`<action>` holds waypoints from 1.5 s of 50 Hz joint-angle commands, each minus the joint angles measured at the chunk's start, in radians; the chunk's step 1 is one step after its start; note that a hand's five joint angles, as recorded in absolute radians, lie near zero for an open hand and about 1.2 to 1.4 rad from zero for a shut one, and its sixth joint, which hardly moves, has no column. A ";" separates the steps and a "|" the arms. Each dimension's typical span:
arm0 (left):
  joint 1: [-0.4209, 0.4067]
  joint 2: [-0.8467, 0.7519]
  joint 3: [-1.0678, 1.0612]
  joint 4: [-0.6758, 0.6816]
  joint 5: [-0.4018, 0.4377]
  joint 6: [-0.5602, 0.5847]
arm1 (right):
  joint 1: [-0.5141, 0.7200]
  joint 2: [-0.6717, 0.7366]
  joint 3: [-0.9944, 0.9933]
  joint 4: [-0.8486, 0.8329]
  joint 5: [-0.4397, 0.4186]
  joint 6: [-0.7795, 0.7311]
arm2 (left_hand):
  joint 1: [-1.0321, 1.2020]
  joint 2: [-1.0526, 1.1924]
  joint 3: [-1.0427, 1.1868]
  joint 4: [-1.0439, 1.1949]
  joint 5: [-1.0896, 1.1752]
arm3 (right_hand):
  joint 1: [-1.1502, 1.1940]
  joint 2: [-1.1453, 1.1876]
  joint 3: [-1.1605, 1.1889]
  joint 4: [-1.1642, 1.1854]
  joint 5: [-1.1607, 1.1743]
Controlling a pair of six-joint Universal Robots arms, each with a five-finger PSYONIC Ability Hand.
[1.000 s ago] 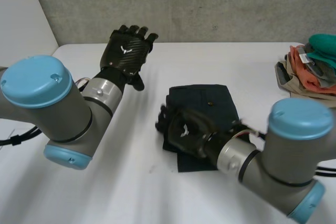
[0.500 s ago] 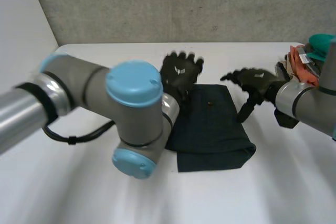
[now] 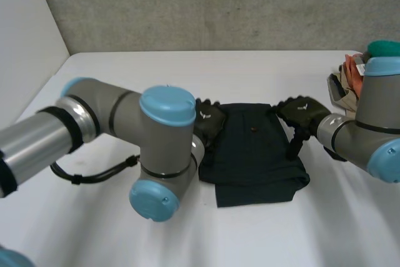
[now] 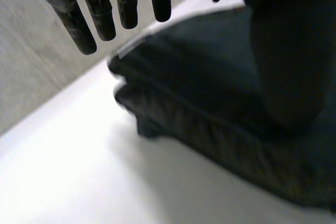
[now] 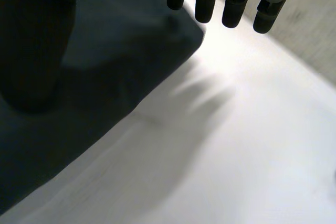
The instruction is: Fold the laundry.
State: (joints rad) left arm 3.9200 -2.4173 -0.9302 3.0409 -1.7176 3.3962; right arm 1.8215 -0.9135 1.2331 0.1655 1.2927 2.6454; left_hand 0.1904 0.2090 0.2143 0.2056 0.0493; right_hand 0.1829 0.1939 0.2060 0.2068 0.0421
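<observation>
Two sides covered, one fold to call

The garment point(image 3: 253, 148) lies in the middle of the bench point(image 3: 125, 73), dark and folded into a compact block. Its long axis runs from the far side toward the robot. The left hand point(image 3: 209, 122) sits just beside the left long edge, and the right hand point(image 3: 302, 112) is at the far right corner. Neither is nearer; it's dead even.

Left wrist view: fingers point(image 4: 100, 14) hang straight above the garment's point(image 4: 210, 93) edge, gripping nothing. Right wrist view: fingers point(image 5: 205, 3) are straight too, over the corner of the cloth point(image 5: 121, 51), nothing held.

A pile of clothes point(image 3: 369, 76) waits well apart at the right end. My read is that any further fold goes across that long axis, far end toward near, with both hands placed to share it.
</observation>
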 commanded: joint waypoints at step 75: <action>0.150 0.488 -0.062 0.032 0.567 -0.195 | -0.404 -0.177 -0.159 -0.730 -0.297 0.346 | 0.003 -0.016 -0.021 -0.013 -0.031 | 1.213 1.202 1.190 1.189 1.180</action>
State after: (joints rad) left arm 4.0730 -1.9389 -0.9822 3.0731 -1.1503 3.2001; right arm 1.6425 -1.1142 1.2415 -0.6350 1.1741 2.8068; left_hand 0.1903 0.2090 0.2143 0.2056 0.0493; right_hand 0.9812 1.1424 1.1560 1.1970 0.9277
